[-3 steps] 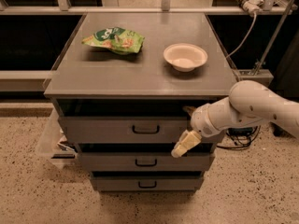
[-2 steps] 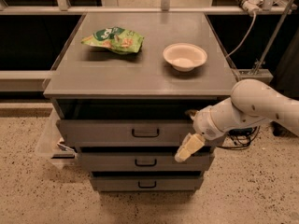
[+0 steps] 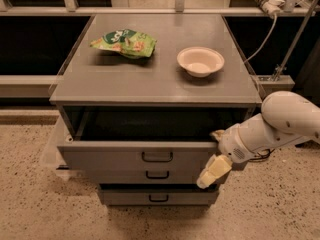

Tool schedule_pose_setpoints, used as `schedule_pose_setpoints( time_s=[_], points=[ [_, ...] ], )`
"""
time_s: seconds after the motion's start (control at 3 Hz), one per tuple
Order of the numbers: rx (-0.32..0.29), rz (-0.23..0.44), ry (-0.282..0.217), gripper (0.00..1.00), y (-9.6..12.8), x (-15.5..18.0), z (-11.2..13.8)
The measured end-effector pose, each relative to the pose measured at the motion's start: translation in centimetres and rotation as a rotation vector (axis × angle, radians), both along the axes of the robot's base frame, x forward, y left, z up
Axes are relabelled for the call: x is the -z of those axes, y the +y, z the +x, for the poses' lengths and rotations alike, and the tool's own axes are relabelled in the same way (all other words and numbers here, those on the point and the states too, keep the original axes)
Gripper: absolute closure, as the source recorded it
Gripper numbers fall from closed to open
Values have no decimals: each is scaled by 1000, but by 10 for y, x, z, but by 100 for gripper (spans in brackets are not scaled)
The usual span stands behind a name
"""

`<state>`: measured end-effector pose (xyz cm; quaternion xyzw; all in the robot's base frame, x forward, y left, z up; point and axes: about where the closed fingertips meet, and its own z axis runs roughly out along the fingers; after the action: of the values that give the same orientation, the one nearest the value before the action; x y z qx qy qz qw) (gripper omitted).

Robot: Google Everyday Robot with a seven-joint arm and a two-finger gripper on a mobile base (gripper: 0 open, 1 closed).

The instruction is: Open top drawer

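Observation:
The top drawer is the tall grey front with a small black loop handle. It stands pulled well out from the grey cabinet, and its dark box shows behind the front. My gripper is at the right end of this front, on a white arm coming from the right. It is open. One cream finger hangs in front of the drawer front, and the other tip sits at its top edge, on the inner side.
Two shorter grey drawers lie below, the middle one slightly out and the bottom one further in. A green snack bag and a cream bowl lie on the cabinet top. A cable and power strip hang at the back right.
The top drawer has slid out toward the camera, from nearly closed to well open. The gripper came with it at its right end.

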<state>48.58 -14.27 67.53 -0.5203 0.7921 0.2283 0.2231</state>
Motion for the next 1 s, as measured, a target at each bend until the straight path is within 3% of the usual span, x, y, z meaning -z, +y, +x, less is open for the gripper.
schedule_pose_setpoints(
  time_s=[0.33, 0.67, 1.0],
  points=[
    [32, 33, 61, 0, 1, -6, -32],
    [32, 33, 62, 0, 1, -6, -32],
    [80, 63, 120, 0, -2, -9, -69]
  ],
)
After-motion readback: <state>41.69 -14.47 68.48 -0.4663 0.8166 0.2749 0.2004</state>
